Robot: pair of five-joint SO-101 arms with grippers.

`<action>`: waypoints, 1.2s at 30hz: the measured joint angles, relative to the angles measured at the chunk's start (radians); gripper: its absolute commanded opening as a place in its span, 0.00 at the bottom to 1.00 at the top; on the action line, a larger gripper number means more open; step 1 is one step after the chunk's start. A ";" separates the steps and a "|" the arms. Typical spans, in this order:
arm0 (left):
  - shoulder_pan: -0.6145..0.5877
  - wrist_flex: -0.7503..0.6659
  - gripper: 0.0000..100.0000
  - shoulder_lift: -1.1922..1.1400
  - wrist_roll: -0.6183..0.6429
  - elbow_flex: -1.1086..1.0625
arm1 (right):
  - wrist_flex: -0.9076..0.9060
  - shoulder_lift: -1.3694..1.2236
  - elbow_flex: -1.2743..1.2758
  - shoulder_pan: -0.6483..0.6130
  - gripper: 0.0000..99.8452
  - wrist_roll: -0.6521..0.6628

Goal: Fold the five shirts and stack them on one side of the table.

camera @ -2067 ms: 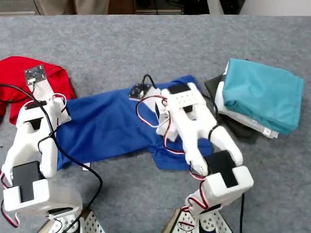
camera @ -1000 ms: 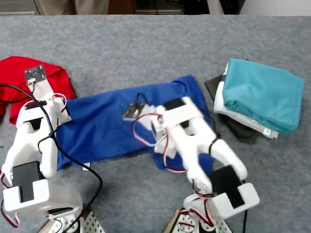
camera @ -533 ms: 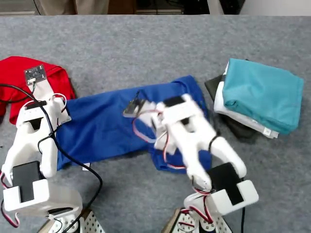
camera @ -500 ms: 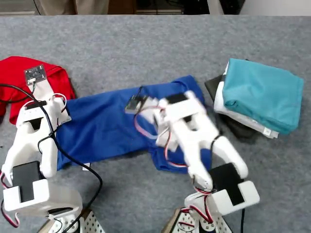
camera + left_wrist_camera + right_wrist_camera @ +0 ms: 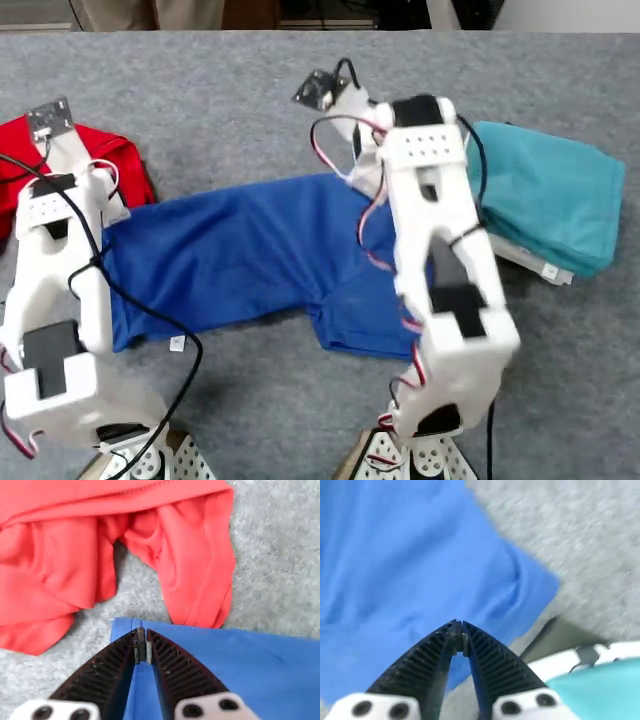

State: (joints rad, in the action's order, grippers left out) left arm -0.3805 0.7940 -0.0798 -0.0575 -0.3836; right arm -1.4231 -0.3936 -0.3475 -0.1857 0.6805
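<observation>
Grey felt table (image 5: 250, 90). Blue shirt (image 5: 250, 250) flat mid-table, white tag (image 5: 178, 343) at its near edge, unreadable. Left gripper (image 5: 140, 646) pinched on its corner; right gripper (image 5: 459, 639) tips together over it. Red shirt (image 5: 125, 165) left of it, folded stack (image 5: 540, 190) right.

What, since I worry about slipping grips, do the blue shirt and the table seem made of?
The blue shirt: thin knit cloth, matte, perhaps synthetic; it lies limp in soft wrinkles. The table: a grey felt or carpet-like cover, judging by its fuzzy, speckled nap.
</observation>
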 measured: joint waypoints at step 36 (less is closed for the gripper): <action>-0.044 0.345 0.02 -0.327 0.002 0.539 | -0.327 -0.842 -1.220 0.103 0.00 0.018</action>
State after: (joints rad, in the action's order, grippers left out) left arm -0.4250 1.1393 -0.4066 -0.0560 0.1550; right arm -1.7499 -1.2359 -1.5673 -0.0829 0.6989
